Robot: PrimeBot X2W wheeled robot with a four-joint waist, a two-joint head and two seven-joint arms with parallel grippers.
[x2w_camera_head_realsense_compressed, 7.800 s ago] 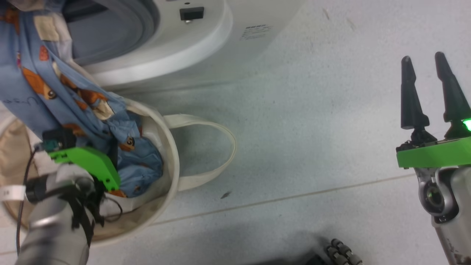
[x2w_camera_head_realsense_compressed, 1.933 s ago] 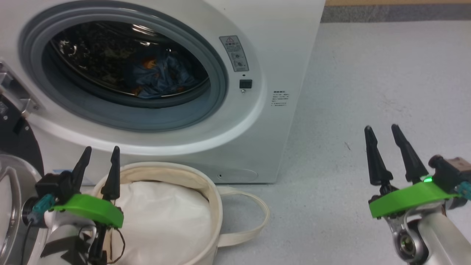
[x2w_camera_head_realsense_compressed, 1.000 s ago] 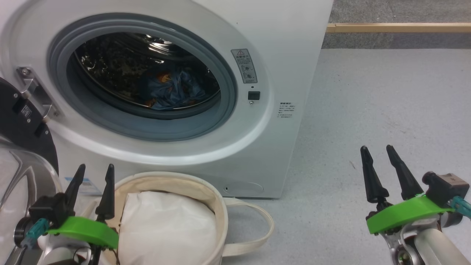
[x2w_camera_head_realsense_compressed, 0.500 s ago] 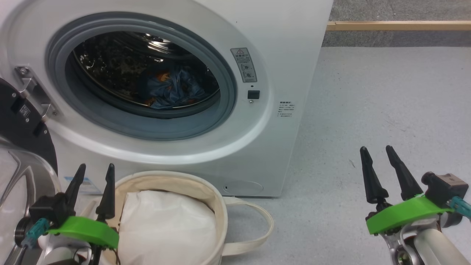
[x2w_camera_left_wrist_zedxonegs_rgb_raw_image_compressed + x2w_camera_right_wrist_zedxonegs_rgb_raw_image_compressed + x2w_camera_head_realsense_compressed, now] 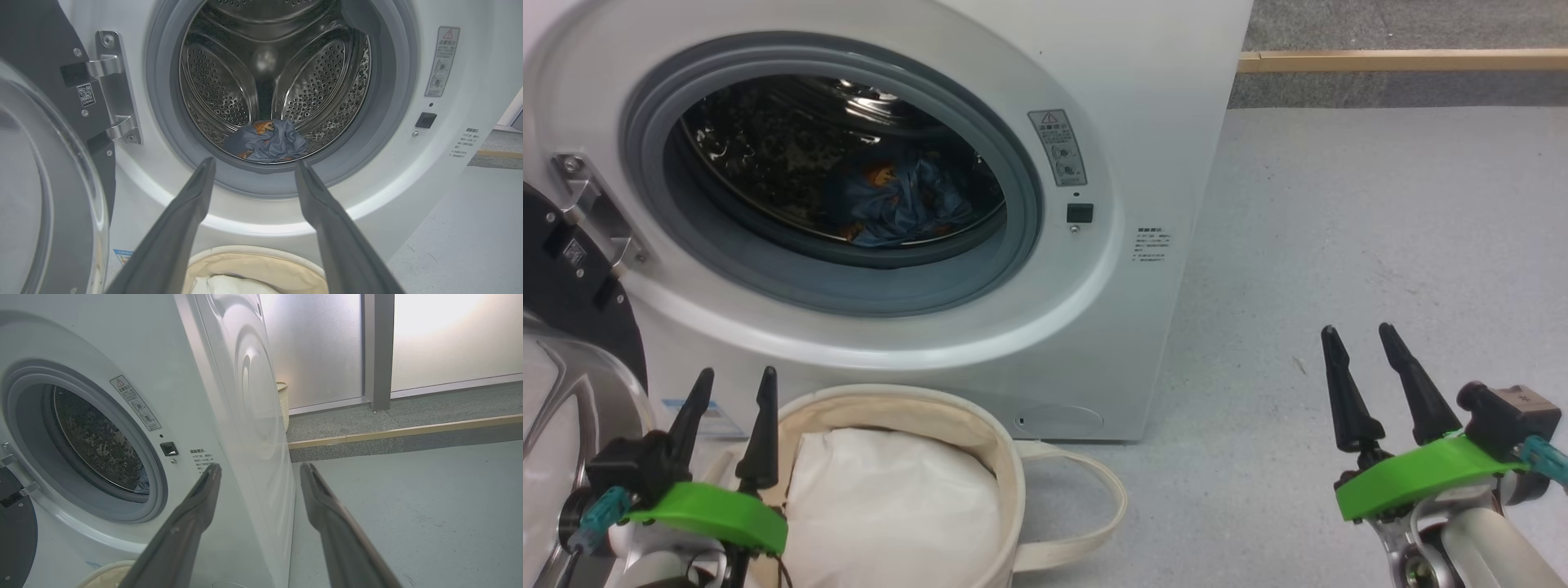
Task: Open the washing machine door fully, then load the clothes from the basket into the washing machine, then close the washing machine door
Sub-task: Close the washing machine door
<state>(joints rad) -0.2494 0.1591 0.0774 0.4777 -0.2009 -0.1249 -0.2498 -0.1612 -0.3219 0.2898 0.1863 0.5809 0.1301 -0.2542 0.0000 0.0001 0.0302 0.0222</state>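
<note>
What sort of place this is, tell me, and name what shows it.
Likely a laundry area, perhaps a test room set up as one: a white front-loading washing machine stands on a grey floor, a cream canvas basket sits before it, and frosted glass panels run behind.

We see bright, even light; the frosted panes (image 5: 449, 330) glare white behind. The drum (image 5: 265, 61) glints, and the near fingers (image 5: 171, 245) blur softly.

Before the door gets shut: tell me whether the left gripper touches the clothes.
Apart. The head view shows the left gripper low by the basket, the clothes lying inside the drum.
</note>
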